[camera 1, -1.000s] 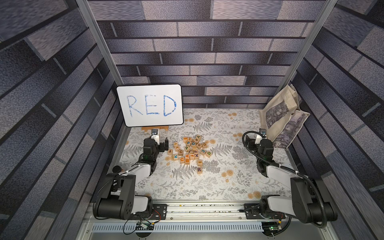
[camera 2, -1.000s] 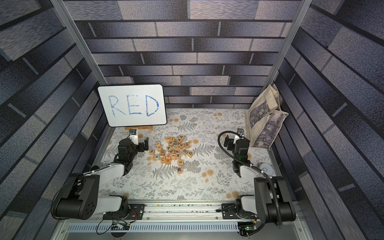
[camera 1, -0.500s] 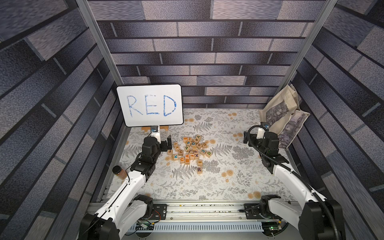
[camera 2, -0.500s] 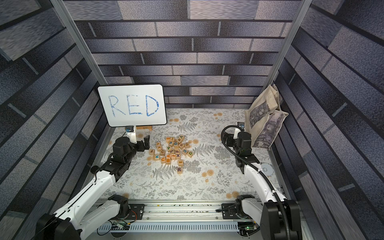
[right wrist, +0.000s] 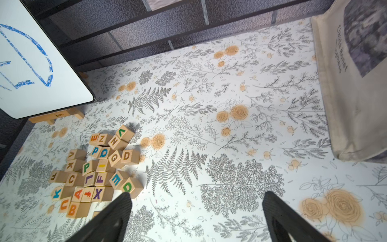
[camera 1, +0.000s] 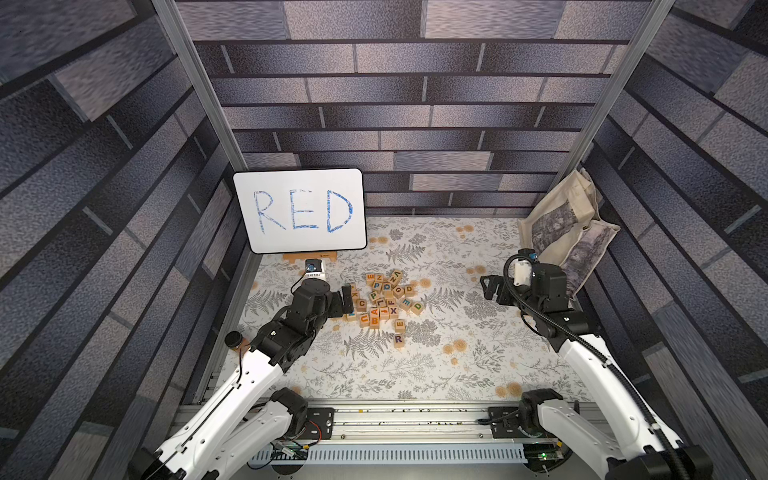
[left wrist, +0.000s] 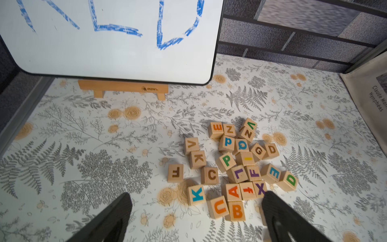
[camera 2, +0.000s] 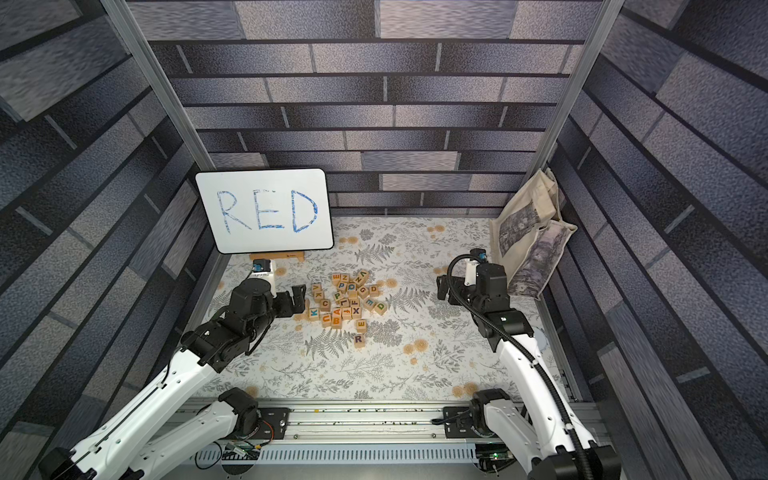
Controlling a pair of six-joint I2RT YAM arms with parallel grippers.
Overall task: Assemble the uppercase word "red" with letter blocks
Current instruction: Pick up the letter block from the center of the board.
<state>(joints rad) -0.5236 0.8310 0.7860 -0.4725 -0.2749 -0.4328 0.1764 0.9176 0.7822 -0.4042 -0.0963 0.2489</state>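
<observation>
- Both arms have unfolded and reached forward over the last second. The left gripper (camera 1: 345, 300) now hangs at the left edge of the block heap, and the right gripper (camera 1: 491, 289) is over bare surface (camera 1: 457, 365) well to the heap's right, near the tote bag (camera 1: 565, 232).
- Both top views show the whiteboard (camera 1: 300, 210) whole, with RED in blue. The left wrist view cuts it down to the letters' lower strokes, and the right wrist view to one corner and the D's curve.
- The tote bag leans in the far right corner. Its print is a blur from above. The left wrist view catches the words "Claude Mon" and "Nymphéas", clipped at the frame edge.
- The letter blocks (camera 1: 384, 299) lie heaped mid-surface, several tilted against neighbours, many letters sideways or upside down.
- The left gripper is spread wide with nothing in it. In a top view it covers the heap's left edge, while in a top view the teal K block (camera 2: 313, 312) shows clear of it.
- The right gripper is likewise released and empty.
- The D block (left wrist: 291, 180), green, sits at the heap's right edge touching a teal E, and all four views show it.
- The E block (camera 1: 400, 324), reddish, lies just beside the heap's near side, with the purple R block (camera 1: 398, 339) just nearer than it. Only the top views show them, since the wrist views give slivers of wood by a finger that cannot be identified.
</observation>
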